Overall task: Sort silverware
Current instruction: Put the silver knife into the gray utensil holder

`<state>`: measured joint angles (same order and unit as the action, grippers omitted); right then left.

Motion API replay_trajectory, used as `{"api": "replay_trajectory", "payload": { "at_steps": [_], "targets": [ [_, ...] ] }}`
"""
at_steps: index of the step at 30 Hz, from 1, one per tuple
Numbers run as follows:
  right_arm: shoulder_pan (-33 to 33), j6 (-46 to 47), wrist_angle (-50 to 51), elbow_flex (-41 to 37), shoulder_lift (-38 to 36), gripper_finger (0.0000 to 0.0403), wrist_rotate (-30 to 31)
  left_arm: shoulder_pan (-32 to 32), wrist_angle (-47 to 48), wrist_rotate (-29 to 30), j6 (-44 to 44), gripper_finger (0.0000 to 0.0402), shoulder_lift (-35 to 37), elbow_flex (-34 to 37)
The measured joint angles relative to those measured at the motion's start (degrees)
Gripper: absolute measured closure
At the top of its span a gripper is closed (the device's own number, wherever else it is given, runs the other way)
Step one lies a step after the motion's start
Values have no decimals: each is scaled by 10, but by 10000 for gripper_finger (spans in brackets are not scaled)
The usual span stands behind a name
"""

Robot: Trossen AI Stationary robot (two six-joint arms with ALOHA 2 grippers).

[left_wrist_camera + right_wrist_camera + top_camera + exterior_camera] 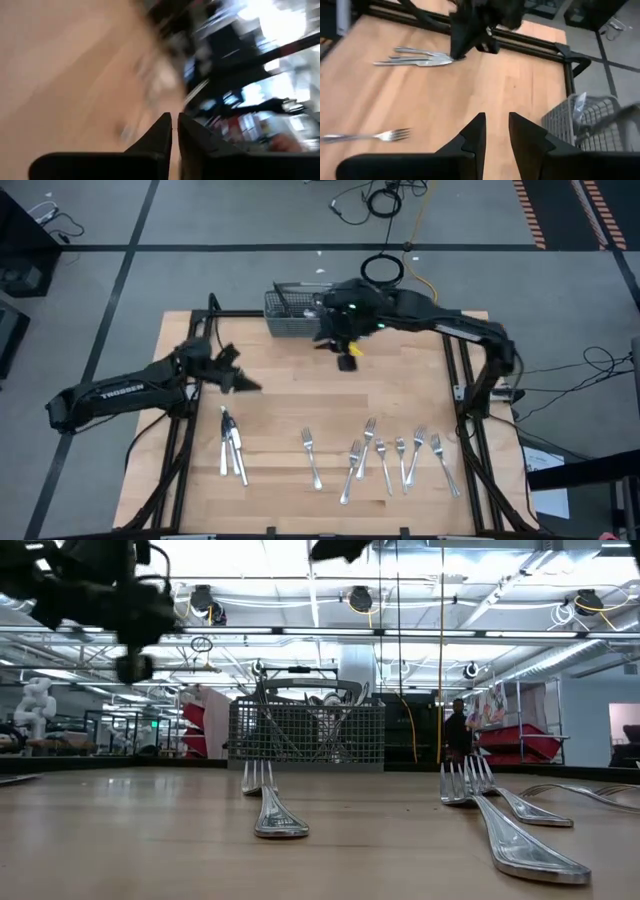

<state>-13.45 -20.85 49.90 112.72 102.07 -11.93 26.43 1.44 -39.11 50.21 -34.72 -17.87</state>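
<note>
Near edge of the bench (300,395): a row of forks (385,455), with a separate cluster of knives (231,448) to their left. Mid-bench, the left claw (243,383) hangs above the wood, fingers almost together, holding nothing. Far edge: the right claw (347,358) hovers beside the wire-mesh cutlery basket (290,313), fingers slightly parted and empty; more silverware stands in that basket.

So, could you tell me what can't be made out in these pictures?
- Basket contents: hidden under the right gripper in the high view, behind mesh in the low view.
- Left wrist view: motion blur hides the table; left gripper nearly shut.
- Pieces at left: too small to tell knives from spoons.
</note>
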Motion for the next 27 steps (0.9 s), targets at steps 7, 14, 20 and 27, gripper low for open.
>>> {"api": "replay_trajectory", "payload": {
  "at_steps": [7,14,20,27],
  "targets": [
    [72,37,110,-5,5,382,51,-173,404,182,48,394,11,-55],
    [127,39,114,-2,4,400,102,-430,414,344,351,397,3,-69],
    [152,55,117,-1,2,402,119,-609,361,491,540,399,-74,-70],
    [171,53,122,-1,-1,403,118,-734,366,488,710,400,-233,-78]
  ]
}}
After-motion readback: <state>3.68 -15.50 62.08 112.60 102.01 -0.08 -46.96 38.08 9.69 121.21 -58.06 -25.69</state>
